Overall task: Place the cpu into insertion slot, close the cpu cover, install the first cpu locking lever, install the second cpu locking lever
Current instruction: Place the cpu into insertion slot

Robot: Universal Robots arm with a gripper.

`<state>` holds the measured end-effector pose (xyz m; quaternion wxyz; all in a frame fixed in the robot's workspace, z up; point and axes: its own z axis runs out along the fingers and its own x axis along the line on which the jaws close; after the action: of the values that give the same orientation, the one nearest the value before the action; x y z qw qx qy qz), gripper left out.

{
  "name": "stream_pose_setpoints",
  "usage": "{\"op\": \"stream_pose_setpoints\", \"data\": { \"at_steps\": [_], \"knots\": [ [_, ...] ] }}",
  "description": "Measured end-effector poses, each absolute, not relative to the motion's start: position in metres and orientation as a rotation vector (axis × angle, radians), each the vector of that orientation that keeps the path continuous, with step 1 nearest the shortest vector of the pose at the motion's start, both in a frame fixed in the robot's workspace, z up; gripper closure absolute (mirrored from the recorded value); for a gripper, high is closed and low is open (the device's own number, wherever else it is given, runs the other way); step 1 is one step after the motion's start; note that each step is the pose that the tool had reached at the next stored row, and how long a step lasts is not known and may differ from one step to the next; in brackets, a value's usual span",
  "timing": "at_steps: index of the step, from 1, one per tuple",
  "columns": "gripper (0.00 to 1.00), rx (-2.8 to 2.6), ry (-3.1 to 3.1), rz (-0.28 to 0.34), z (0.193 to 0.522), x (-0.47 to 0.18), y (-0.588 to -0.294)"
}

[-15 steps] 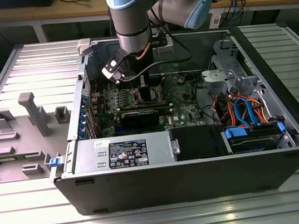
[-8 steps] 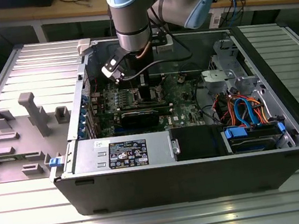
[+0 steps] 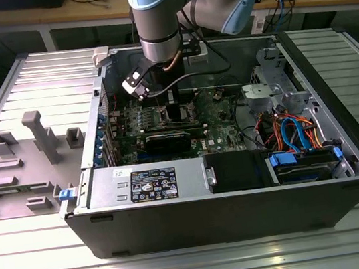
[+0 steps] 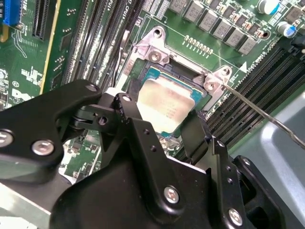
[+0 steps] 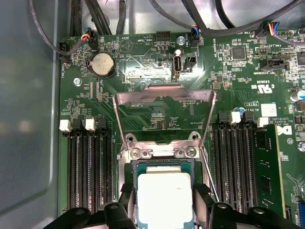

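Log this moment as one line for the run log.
stage: cpu placement | gripper at cpu | cpu at insertion slot, seating unclear | cpu cover open

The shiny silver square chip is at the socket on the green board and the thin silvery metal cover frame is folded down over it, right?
No. The shiny silver square chip is at the square socket on the green circuit board, but the thin silvery metal cover frame is swung open, clear of the chip, as the first wrist view shows.
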<state>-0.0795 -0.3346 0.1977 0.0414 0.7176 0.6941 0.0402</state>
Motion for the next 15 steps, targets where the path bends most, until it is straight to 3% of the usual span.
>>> {"op": "stream_pose_setpoints", "data": {
  "at_steps": [15],
  "knots": [
    [0.40, 2.201, 2.129, 0.114, 0.209, -0.079, -0.335]
  ]
}}
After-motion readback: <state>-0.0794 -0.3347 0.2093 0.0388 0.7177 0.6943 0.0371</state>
